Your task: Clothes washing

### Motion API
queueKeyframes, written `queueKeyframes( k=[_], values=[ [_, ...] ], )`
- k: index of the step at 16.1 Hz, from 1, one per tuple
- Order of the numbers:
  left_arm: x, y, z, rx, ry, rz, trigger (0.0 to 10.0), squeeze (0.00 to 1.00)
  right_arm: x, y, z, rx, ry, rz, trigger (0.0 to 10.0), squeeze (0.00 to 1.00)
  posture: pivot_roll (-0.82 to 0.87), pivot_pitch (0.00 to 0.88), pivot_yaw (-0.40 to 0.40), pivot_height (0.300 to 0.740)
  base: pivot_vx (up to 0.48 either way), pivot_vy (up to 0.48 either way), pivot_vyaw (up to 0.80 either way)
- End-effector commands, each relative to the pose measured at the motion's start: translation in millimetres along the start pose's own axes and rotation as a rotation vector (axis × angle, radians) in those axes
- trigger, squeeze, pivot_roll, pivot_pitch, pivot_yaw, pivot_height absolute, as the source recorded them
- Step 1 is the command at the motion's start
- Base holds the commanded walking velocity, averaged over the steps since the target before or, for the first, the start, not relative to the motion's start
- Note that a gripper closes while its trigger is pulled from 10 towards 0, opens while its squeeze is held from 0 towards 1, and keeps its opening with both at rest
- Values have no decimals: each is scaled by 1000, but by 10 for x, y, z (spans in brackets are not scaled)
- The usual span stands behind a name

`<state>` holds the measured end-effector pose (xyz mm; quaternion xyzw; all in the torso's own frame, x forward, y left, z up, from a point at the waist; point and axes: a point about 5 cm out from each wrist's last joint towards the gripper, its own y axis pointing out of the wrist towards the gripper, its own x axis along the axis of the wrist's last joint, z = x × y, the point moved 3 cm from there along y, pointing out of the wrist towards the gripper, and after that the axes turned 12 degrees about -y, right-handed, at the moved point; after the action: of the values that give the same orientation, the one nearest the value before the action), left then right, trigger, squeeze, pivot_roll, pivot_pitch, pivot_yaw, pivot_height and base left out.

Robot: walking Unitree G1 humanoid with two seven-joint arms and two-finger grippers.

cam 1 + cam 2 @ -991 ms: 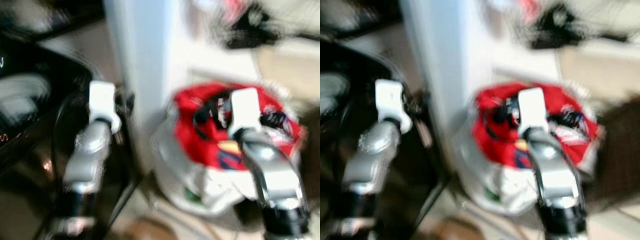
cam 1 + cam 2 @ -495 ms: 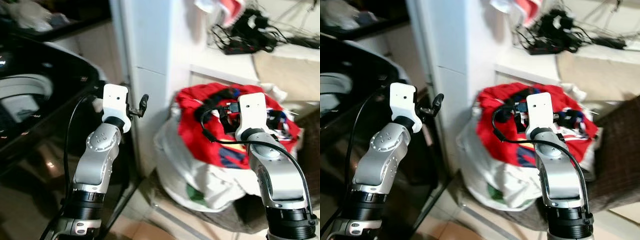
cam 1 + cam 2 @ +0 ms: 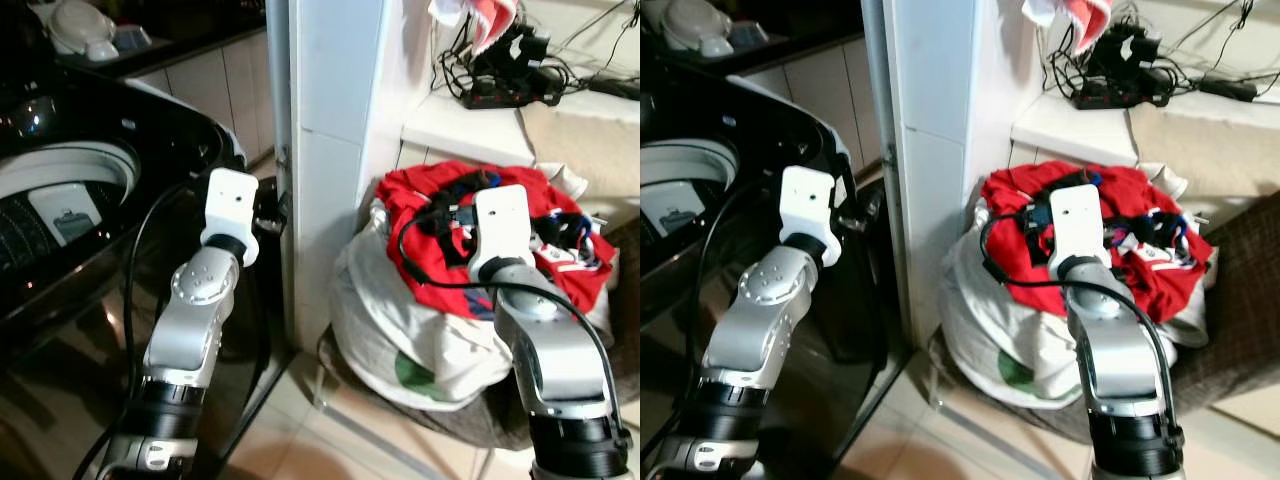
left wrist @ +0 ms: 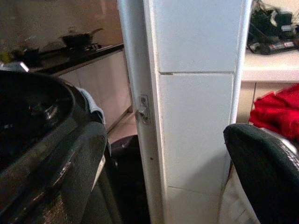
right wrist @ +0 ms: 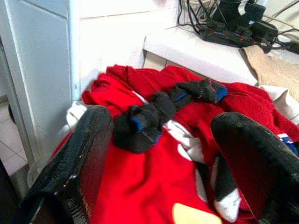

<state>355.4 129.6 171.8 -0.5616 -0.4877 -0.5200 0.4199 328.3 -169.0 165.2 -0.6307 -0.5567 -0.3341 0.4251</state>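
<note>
White tiled pillar (image 3: 330, 150) divides a black washing machine (image 3: 90, 200) from a laundry bag (image 3: 430, 330) heaped with red clothes (image 5: 154, 186). Slightly farther off than before, the right claw (image 5: 163, 154) spreads wide above dark socks (image 5: 163, 107); the left claw is (image 4: 261, 172) spread wide too.

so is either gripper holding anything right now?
No. The right gripper is open above the dark socks on the red laundry pile, touching nothing. The left gripper is open and empty.

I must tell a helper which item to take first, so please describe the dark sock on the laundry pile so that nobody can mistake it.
Find the white tiled pillar; beside it stands a white bag heaped with laundry. On top lies a red garment, and across it the dark sock, bunched up. It is the near-black one nearest the pillar, with blue trim.
</note>
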Motion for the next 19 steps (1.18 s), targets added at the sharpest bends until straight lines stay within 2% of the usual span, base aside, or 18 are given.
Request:
queueKeyframes(
  k=[1,3,5,7,12,15,19],
  values=[
    [48,27,-19,7,-47,-16,10000,0,56,-12,-56,-12,-1,-20,10000,0,-99,0,19,740,0,0,0],
    [58,27,9,18,-22,-18,10000,0,60,-10,-48,-6,1,-23,10000,0,-96,0,16,740,0,0,0],
    [44,25,65,49,-45,-11,10000,0,82,-3,-16,14,5,-36,10000,0,-91,0,11,740,0,0,0],
    [47,25,78,53,-28,-15,10000,0,91,0,-8,20,4,-39,10000,0,-91,0,10,740,0,0,0],
    [28,24,32,22,22,-15,10000,0,112,16,-13,30,15,-57,10000,0,-92,0,12,740,0,0,0],
    [7,-3,15,-3,33,-16,10000,0,86,16,66,60,20,-66,10000,0,-84,0,9,740,0,0,0],
    [22,-14,36,-10,31,-30,10000,0,66,28,87,55,37,-64,10000,0,-78,0,11,740,324,0,800]
  ],
)
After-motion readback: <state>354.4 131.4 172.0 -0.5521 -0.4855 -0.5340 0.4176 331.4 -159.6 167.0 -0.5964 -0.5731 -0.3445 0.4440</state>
